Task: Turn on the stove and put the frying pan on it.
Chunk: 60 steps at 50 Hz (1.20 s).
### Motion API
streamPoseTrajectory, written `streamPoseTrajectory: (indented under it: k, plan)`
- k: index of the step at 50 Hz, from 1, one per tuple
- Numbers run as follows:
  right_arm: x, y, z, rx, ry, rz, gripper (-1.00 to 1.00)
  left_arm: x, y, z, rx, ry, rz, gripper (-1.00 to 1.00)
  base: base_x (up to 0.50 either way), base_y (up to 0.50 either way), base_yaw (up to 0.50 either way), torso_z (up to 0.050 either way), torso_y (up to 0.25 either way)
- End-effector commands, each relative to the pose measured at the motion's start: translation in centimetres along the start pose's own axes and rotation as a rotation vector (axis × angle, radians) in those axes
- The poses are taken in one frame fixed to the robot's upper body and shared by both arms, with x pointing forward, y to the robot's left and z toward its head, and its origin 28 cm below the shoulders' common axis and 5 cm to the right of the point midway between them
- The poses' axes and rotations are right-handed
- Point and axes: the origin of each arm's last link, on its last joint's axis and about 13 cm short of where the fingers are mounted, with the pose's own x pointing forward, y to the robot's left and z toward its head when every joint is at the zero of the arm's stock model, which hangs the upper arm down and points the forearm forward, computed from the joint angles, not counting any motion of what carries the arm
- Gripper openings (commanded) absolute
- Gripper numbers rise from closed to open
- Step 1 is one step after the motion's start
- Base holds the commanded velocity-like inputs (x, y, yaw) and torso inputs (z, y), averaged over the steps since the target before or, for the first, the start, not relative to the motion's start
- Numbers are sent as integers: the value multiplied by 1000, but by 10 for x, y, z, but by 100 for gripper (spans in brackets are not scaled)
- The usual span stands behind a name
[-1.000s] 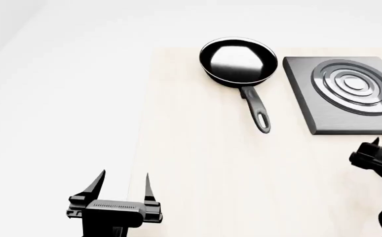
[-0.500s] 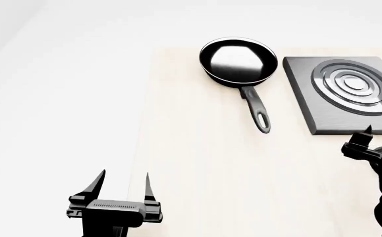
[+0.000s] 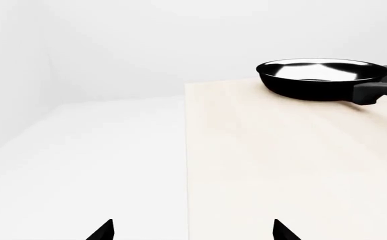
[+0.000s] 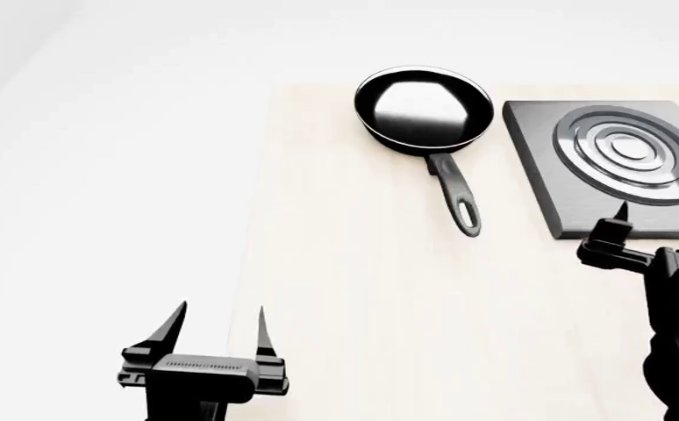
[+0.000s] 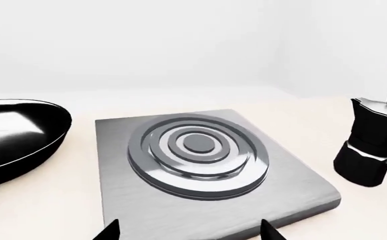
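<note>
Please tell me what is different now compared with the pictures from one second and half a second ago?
The right hand has moved forward and inward, from low at the right edge of the head view up to the near edge of the flat square dark-grey stove. It has taken hold of nothing. The left hand, open and empty, the small round black frying pan and the stove stayed where they were.

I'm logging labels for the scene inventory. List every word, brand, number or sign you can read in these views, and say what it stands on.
None: no readable text shows in any view.
The frying pan is plain black with a shiny inside, no marking.
The stove bears only its concentric rings, no numbers or symbols.
The moka pot shows no brand.
The left gripper, the right gripper and the table carry no lettering.
</note>
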Motion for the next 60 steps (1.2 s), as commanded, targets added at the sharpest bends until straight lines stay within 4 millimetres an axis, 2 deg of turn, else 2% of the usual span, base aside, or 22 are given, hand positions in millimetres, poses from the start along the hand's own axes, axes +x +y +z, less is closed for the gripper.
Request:
streamPoseTrajectory:
  k: [1, 17, 19, 21, 23, 31, 33, 39, 41, 46, 60]
  plan:
    - [-4, 13, 11, -16, -41, 20, 100, 0, 0, 0, 0, 1, -1, 100, 0, 0, 0, 0, 0]
    - [-5, 37, 36, -12, -107, 50, 100, 0, 0, 0, 1, 0, 3, 100, 0, 0, 0, 0, 0]
    - [-3, 40, 41, 87, -97, 43, 100, 0, 0, 0, 2, 1, 3, 100, 0, 0, 0, 0, 0]
    - [-3, 41, 44, 66, -117, 66, 100, 0, 0, 0, 1, 1, 4, 100, 0, 0, 0, 0, 0]
    - [0, 45, 48, 49, -83, 162, 100, 0, 0, 0, 1, 1, 3, 100, 0, 0, 0, 0, 0]
    - [7, 56, 63, 19, -66, 282, 100, 0, 0, -1, 3, 1, 1, 100, 0, 0, 0, 0, 0]
    - [9, 57, 66, 14, -35, 368, 100, 0, 0, -1, 4, 2, 0, 100, 0, 0, 0, 0, 0]
    - [16, 62, 74, 65, 5, 394, 100, -1, 0, 0, 4, 0, 0, 100, 0, 0, 0, 0, 0]
    - [19, 62, 76, 65, 56, 374, 100, -1, 0, 0, 3, 0, 0, 100, 0, 0, 0, 0, 0]
    - [23, 66, 77, 43, 53, 393, 100, -1, 0, 0, 4, 0, -1, 100, 0, 0, 0, 0, 0]
    - [46, 85, 96, 55, 176, 472, 100, 0, 0, 0, 0, 2, 1, 100, 0, 0, 0, 0, 0]
